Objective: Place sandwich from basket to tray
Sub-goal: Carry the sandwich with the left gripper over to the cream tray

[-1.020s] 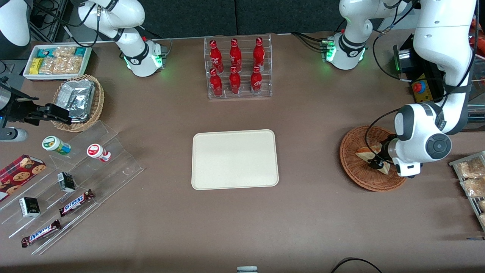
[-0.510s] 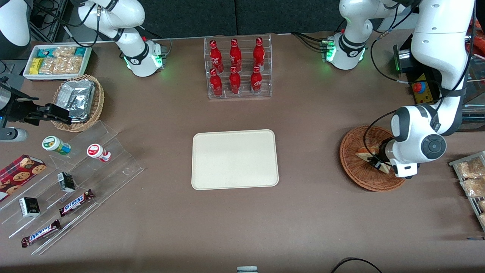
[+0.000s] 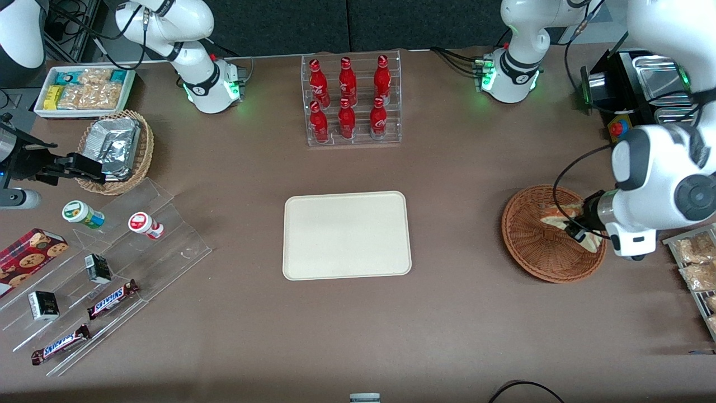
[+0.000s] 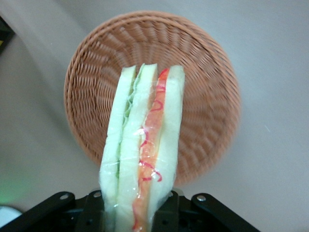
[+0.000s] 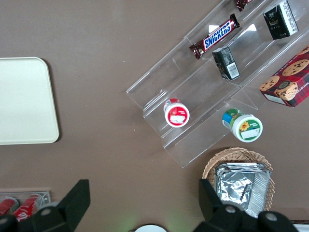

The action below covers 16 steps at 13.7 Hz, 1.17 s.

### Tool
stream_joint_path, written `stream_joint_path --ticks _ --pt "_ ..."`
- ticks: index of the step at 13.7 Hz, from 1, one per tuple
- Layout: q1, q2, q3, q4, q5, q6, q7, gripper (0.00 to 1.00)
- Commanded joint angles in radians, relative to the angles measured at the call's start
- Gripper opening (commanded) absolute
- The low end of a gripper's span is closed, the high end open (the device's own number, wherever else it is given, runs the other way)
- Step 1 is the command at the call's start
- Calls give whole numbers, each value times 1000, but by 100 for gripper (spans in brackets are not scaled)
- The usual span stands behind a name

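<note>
Reading the labels first, we make out "SNICKERS" on the two brown bars (image 3: 112,299) lying on the clear stepped display (image 3: 106,268) toward the parked arm's end of the surface (image 3: 458,313); the same word shows on one bar in the right wrist view. A red carton (image 3: 31,258) printed with cookie pictures sits beside that display, and two small round tubs, one green-topped (image 3: 82,214) and one red-topped (image 3: 145,224), lie on its upper steps, their print too small for us to read. Six red bottles (image 3: 348,98) with white script stand in a clear rack; we cannot read the script.

Our hand (image 3: 582,232) hangs over the basket (image 3: 531,246) toward the working arm's end, its fingers pinching the sandwich (image 4: 142,150) around its middle. In the left wrist view the wedge stands clear above the wicker, showing white bread with green and orange-red layers under clear wrap. From the front, the sandwich (image 3: 562,215) shows over the part of the basket nearest the arm.

Between the basket's rim and the tray (image 3: 347,235) we see a stretch of bare brown surface. The tray's flat cream face carries nothing, and bare surface runs along all four of its rounded edges.
</note>
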Motion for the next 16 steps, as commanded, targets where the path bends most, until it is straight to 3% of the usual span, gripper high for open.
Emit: stream_joint_path --ticks 1,7,10,16 --pt "-11 19 -96 170 -4 -156 -40 5" --pt "-33 34 -368 255 3 -182 -176 6" --pt "-153 60 -380 261 9 -152 -175 6" --pt "-339 243 -377 366 13 -25 -158 4"
